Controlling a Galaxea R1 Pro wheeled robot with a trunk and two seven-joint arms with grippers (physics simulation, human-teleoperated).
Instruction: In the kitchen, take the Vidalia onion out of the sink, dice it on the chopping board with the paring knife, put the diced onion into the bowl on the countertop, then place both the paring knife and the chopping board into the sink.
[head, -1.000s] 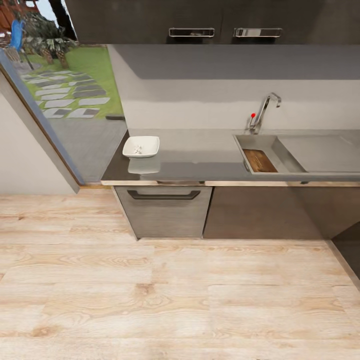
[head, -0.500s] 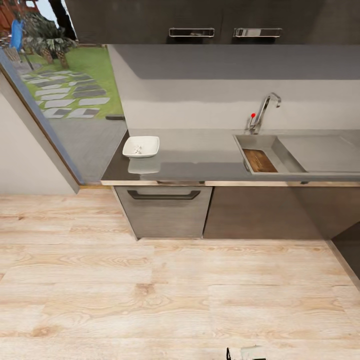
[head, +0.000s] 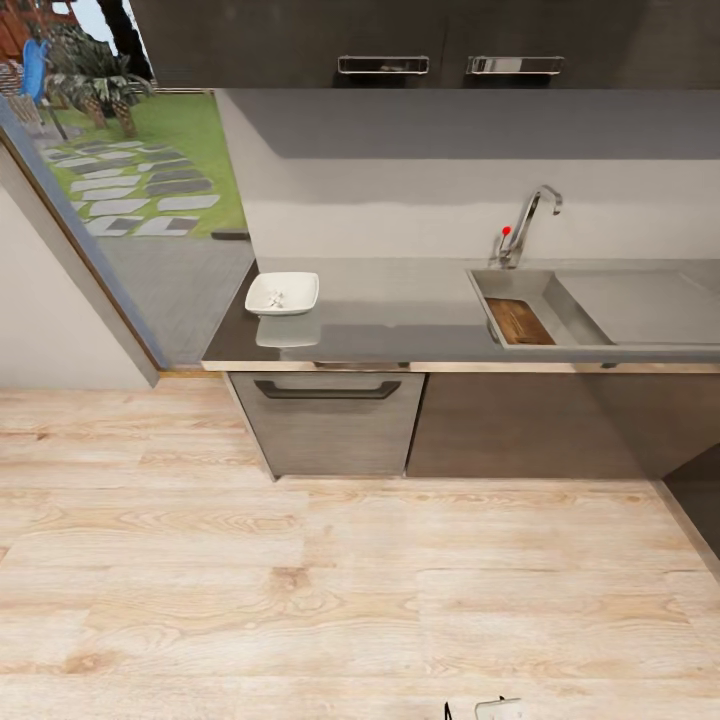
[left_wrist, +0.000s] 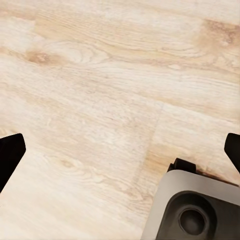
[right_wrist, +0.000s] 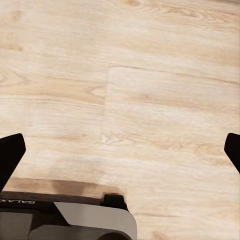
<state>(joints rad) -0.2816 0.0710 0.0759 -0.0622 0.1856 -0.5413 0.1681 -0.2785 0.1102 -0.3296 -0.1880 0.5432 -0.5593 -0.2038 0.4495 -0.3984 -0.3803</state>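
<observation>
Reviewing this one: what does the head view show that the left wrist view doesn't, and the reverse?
Head view: the countertop, the bowl holding pale bits, the sink with the board inside, the tap, the cabinets. Left wrist view: the left pincer, fingers spread wide with nothing between them, and part of the robot's grey base. Both: the wooden floor.

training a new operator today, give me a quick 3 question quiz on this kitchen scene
1. True or false: the chopping board lies in the sink.
2. Which side of the countertop holds the bowl, in the head view? A) left end B) right end C) middle
3. Fill in: both wrist views look down at the wooden ____.

Key: 1 true; 2 A; 3 floor. The left gripper and the right gripper are both open and empty.
</observation>
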